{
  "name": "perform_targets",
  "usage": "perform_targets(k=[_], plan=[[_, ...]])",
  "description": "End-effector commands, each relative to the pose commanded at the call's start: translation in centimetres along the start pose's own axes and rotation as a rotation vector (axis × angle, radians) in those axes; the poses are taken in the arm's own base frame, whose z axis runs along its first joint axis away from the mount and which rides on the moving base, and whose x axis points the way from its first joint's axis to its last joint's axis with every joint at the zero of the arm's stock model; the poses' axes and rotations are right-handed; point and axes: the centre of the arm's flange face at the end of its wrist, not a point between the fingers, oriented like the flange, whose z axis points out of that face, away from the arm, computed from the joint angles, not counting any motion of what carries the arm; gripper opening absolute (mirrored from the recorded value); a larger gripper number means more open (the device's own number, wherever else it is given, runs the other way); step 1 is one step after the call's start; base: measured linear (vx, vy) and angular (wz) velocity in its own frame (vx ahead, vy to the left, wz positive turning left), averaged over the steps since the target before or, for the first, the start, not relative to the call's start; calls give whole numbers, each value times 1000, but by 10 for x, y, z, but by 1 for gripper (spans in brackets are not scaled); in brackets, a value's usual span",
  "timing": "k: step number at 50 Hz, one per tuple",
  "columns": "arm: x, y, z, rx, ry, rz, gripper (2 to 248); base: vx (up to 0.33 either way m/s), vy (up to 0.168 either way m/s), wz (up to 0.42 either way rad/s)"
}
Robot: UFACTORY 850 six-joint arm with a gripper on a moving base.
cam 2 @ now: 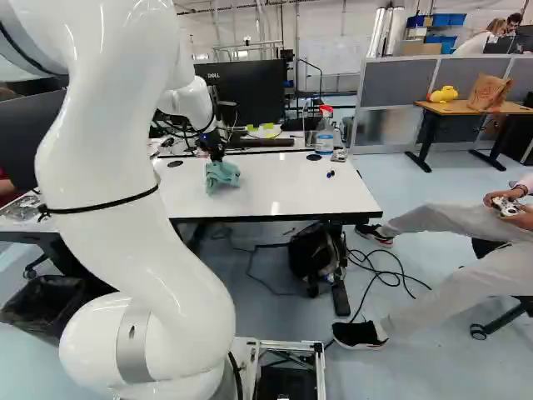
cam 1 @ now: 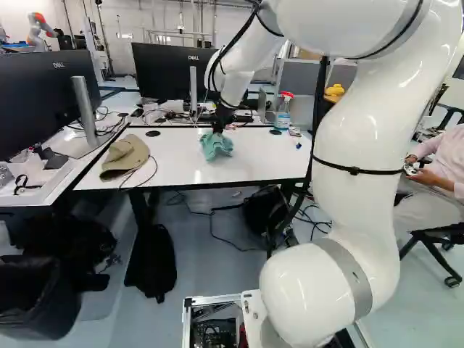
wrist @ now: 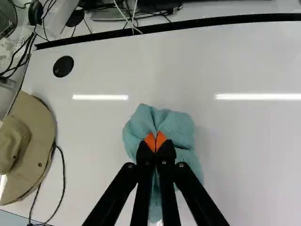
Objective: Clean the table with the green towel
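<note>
One green towel (wrist: 178, 129) sits bunched on the table (wrist: 244, 160), to the right of the hat (cam 1: 125, 156) in the left base view and apart from it. The gripper (wrist: 155, 142) is nearly closed, a fold of cloth pinched between its fingers. Wiping seems the step in hand: press lightly and evenly so the loose folds spread flat, use overlapping strokes away from the hat, and turn back short of its brim and the cord (wrist: 64, 176) beside it, which could snag.
</note>
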Motion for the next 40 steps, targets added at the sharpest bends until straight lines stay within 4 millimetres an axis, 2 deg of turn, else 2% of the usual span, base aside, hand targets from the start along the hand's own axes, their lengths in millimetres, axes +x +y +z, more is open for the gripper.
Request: perform_targets(k=[18,40], plan=[[-8,-32,1,31,-9,-48,23,0,0,0],[-27,-65,-6,63,-23,-101,23,0,0,0]])
